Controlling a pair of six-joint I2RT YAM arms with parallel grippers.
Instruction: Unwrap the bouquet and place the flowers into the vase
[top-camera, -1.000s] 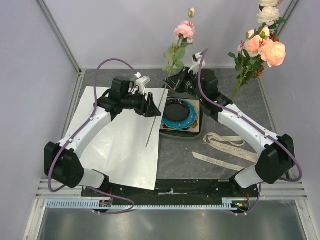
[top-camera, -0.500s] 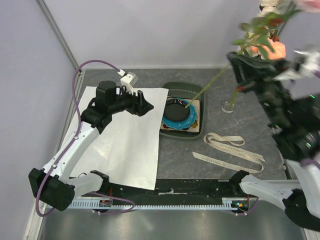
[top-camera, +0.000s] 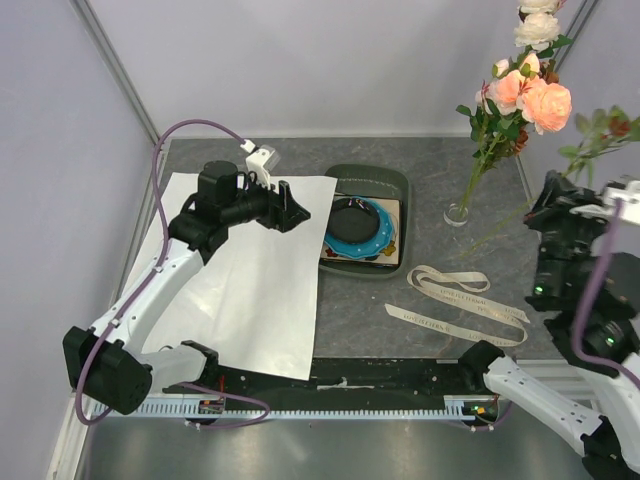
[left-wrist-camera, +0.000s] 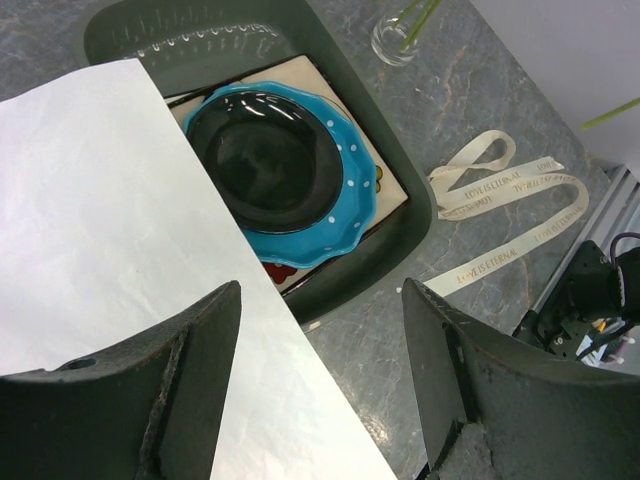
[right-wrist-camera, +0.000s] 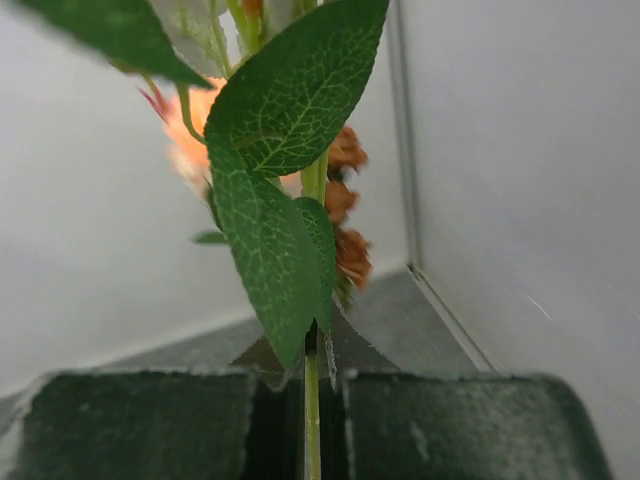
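Seen from above, a grey stone-patterned table (top-camera: 420, 330) sits between pale walls. A small clear glass vase with a round rim (top-camera: 458, 213) stands at the far right of the table. It holds a bunch of peach, pink and cream roses with green leaves (top-camera: 530, 98) that rise upright on thin stems.

The right gripper (top-camera: 550, 208) is raised above the right edge of the table, well clear of the surface. Its claw is clamped on a single long thin green flower stem with leaves (top-camera: 497, 236). The stem slants upward to the right, where its leaves reach the frame edge. Its lower end hangs near the vase, outside the rim. In the right wrist view the stem (right-wrist-camera: 312, 420) runs straight up between the two dark fingers (right-wrist-camera: 140, 420). Broad green leaves (right-wrist-camera: 270, 250) fill the centre, with blurred peach blooms behind them.

The left gripper (top-camera: 285, 205) hovers over the far edge of a large flat sheet of white paper (top-camera: 250, 290) spread on the left of the table. Its claw stands wide apart and holds nothing, as the left wrist view shows (left-wrist-camera: 320, 390).

Just right of the paper lies a dark green rectangular tray (top-camera: 372, 178) holding a black plate with a wavy blue rim (top-camera: 375, 235). One corner of the paper overlaps the tray's edge. A loose cream ribbon with printed lettering (top-camera: 460, 300) lies curled on the table, nearer than the vase.
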